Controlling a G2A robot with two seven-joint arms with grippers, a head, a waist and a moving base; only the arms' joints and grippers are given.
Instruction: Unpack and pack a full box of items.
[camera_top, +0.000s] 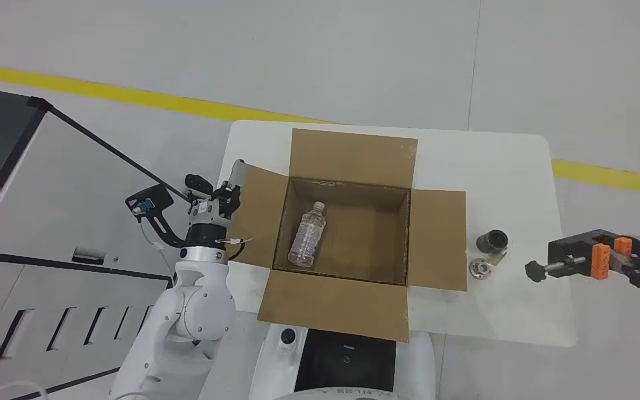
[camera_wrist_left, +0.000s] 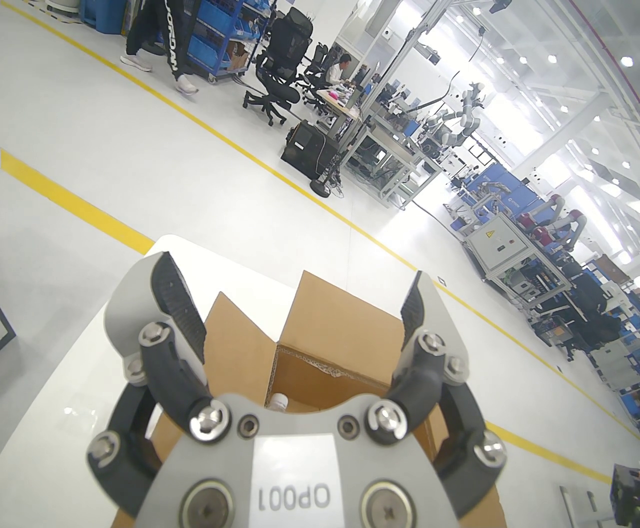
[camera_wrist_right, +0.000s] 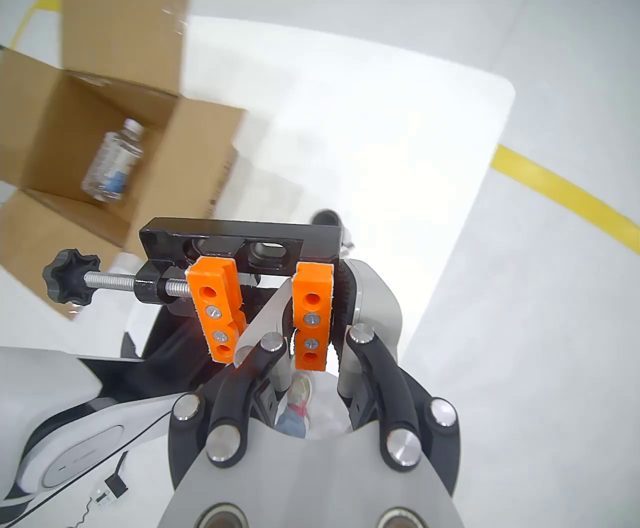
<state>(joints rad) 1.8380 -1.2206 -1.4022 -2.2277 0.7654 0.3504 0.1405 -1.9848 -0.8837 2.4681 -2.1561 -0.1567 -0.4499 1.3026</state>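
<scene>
Gripping a black-and-orange clamp (camera_wrist_right: 240, 245) by 1 orange block, the right gripper (camera_wrist_right: 310, 310) hangs right of the box (camera_top: 437, 240); the left gripper (camera_wrist_left: 292, 280) hangs wide open left of it. 1 bottle (camera_top: 308, 235) lies inside the box. Keeping the clamp's screw clear of the box seems wise.

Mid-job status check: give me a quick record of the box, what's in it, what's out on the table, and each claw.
box: open, flaps spread, on the table
inside box: one clear bottle, lying on its side
out on table: black cylinder and small round metal part, close together, on the right arm's side of the box
left claw: open, empty, near a box flap
right claw: shut on the clamp, held clear of the box
</scene>
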